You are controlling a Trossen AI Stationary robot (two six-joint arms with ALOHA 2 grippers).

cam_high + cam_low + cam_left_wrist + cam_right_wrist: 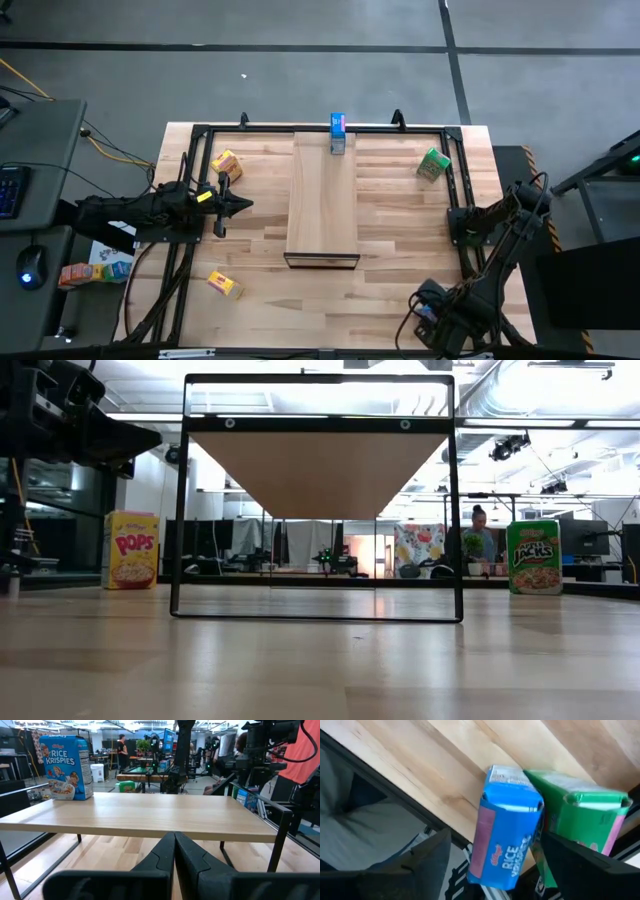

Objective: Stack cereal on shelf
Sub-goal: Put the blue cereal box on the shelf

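Note:
The shelf (pixel 322 195) is a pale board on a black frame in the table's middle. One blue cereal box (pixel 338 133) stands upright on its far end and also shows in the left wrist view (pixel 65 767). My left gripper (pixel 240 205) is shut and empty, level with the shelf's left edge (pixel 150 815). My right gripper (pixel 432 305) is open by the table's near right edge. Its fingers stand on either side of a second blue box (pixel 507 825) that lies side by side with a green box (pixel 580 810). My right gripper has one finger (pixel 590 865) close against the green box's side. I cannot tell whether it touches. The other finger (pixel 420 865) stands apart from the blue box.
One yellow box (pixel 226 164) stands at the far left and another (pixel 224 285) lies at the near left. A green box (pixel 433 164) stands at the far right. A black frame (pixel 200 130) runs round the table. A person (pixel 478 535) is in the room behind.

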